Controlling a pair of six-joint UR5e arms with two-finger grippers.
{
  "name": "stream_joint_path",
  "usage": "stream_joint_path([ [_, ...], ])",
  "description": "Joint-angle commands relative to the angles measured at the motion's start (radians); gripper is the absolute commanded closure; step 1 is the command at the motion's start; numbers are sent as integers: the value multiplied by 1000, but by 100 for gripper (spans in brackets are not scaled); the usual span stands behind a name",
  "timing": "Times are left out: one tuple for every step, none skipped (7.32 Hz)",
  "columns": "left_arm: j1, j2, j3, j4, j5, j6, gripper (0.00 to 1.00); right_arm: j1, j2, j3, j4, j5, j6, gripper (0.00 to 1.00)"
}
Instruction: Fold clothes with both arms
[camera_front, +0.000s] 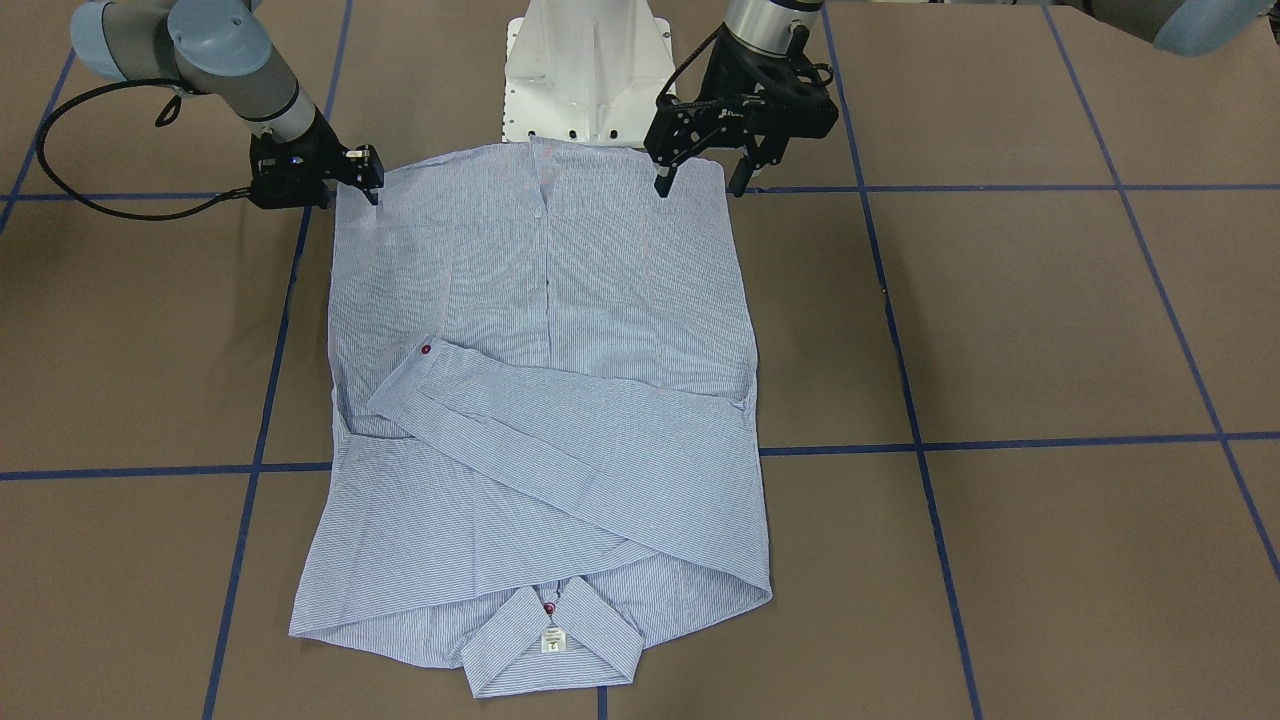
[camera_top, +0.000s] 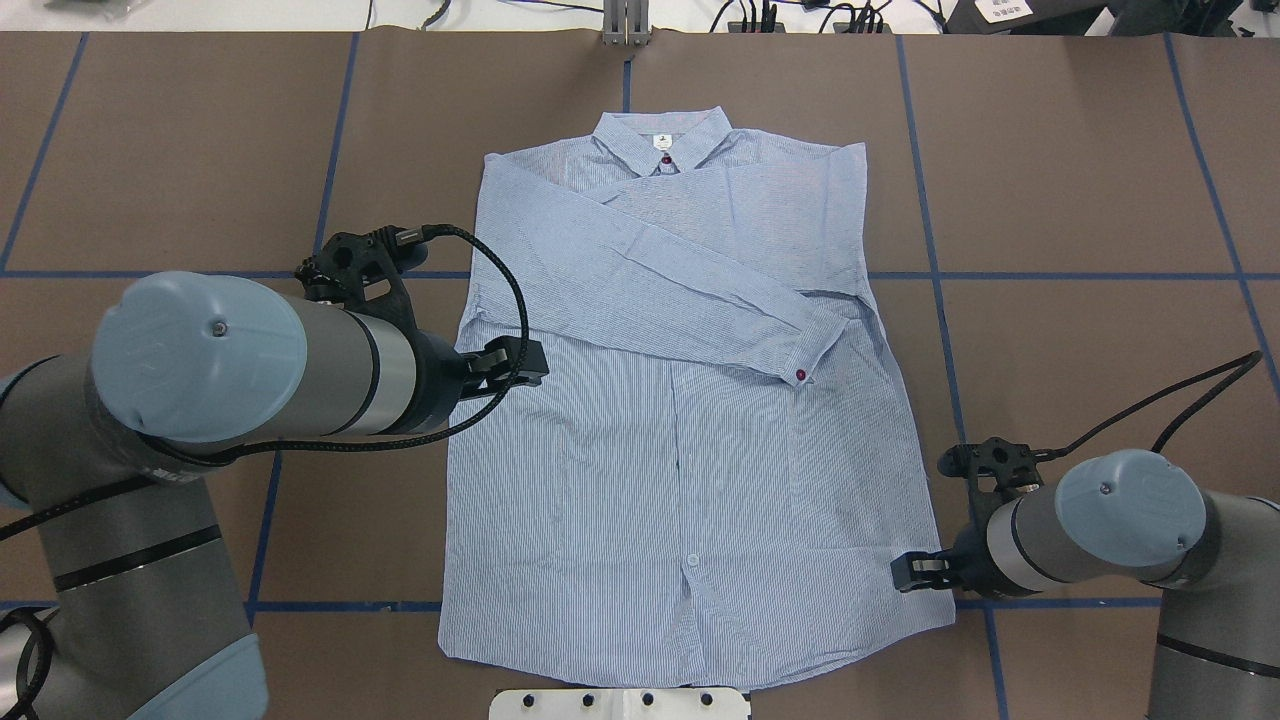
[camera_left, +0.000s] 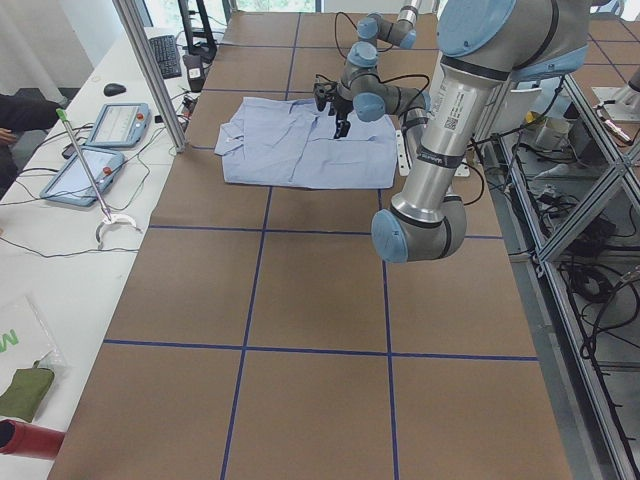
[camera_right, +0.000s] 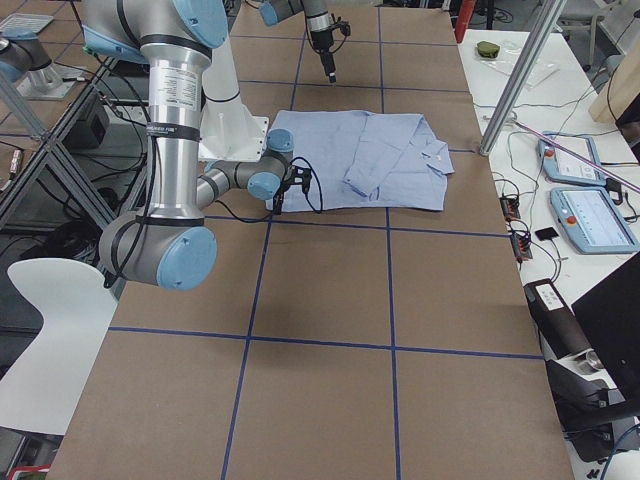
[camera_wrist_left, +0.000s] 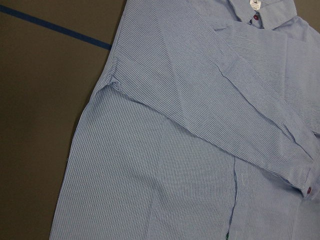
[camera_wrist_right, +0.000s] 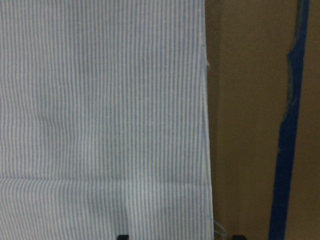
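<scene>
The left gripper (camera_front: 699, 186) is hanging raised above the table, near the shirt's left side edge, with its fingers spread wide and holding nothing. The blue-and-white striped shirt (camera_top: 680, 480) is lying flat and front up at the middle of the brown table (camera_top: 1080, 380), its collar (camera_top: 662, 135) pointing away from the robot. One sleeve (camera_top: 690, 280) is lying folded diagonally across the chest, with the cuff's red button (camera_top: 800, 375) facing up. The right gripper (camera_top: 915, 572) is sitting low at the shirt's right hem corner. Its fingertips (camera_wrist_right: 122, 236) are standing parted, with the shirt's side edge lying between them.
</scene>
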Motion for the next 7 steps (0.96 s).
stream_joint_path([
  [0, 0, -1, 0, 0, 0, 0, -3, -1, -4, 0, 30, 1, 25],
  [0, 0, -1, 0, 0, 0, 0, -3, -2, -4, 0, 46, 1, 26],
  [0, 0, -4, 0, 0, -2, 0, -3, -2, -4, 0, 50, 1, 27],
  [0, 0, -7, 0, 0, -3, 0, -3, -4, -5, 0, 52, 1, 27],
  [0, 0, -7, 0, 0, -3, 0, -3, -8, -5, 1, 54, 1, 31],
  [0, 0, -7, 0, 0, -3, 0, -1, -11, -5, 1, 63, 1, 35],
  [0, 0, -7, 0, 2, -3, 0, -1, -11, -5, 1, 69, 1, 40],
])
